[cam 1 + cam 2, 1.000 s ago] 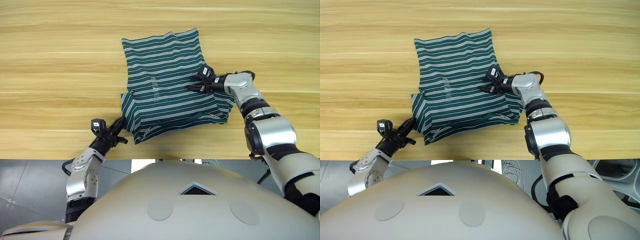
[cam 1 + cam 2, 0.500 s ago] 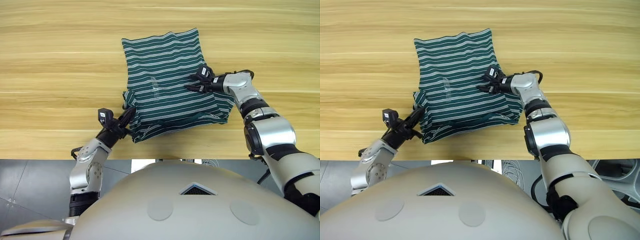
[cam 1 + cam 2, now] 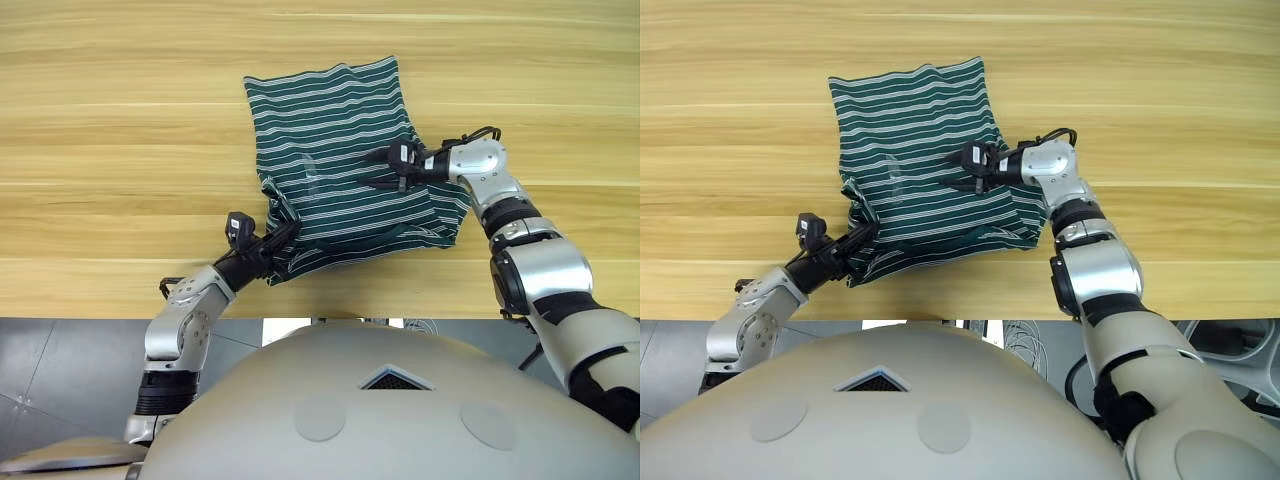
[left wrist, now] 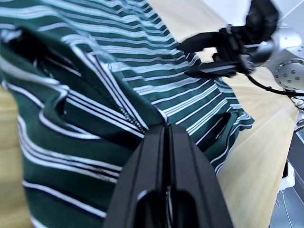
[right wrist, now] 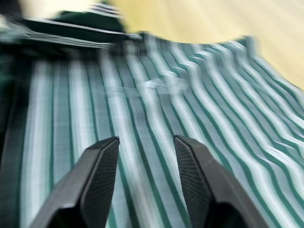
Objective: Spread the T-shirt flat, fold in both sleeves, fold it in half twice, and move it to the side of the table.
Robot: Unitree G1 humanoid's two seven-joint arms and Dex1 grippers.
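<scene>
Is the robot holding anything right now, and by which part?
The left gripper pinches the T-shirt by its bunched left edge. The right gripper is open over it, holding nothing.

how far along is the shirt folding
Done: the T-shirt lies roughly spread on the table. In hand: the left gripper, jaws shut, pinches the shirt's bunched left edge, while the right gripper hovers over the middle with jaws apart. Left: finishing the sleeves, both half folds, and moving it aside.

left claw (image 3: 284, 236) advanced, T-shirt (image 3: 330, 120) corner pulled inward
</scene>
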